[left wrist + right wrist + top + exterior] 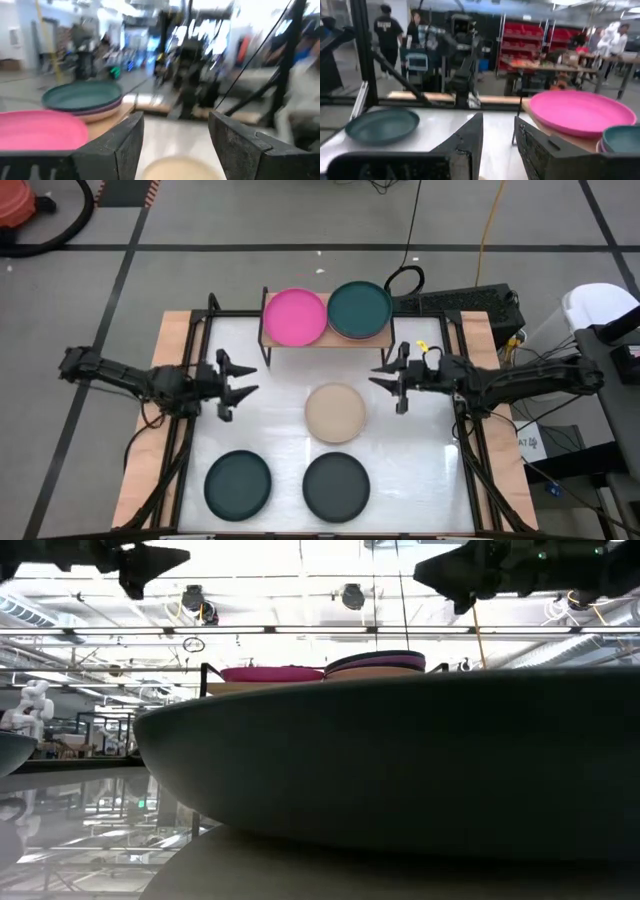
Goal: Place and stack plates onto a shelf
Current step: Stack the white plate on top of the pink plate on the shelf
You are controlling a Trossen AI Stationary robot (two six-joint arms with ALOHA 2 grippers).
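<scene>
Dark grey plate and teal plate lie nearest me on the tabletop, a beige plate beyond. I see both left gripper and right gripper hovering, fingers spread, empty. Farthest, the shelf carries a magenta plate beside a teal-topped stack.

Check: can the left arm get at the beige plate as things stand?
Probably yes. The left gripper is open and empty, beside the beige plate, with only bare table between; nothing lies on the plate.
</scene>
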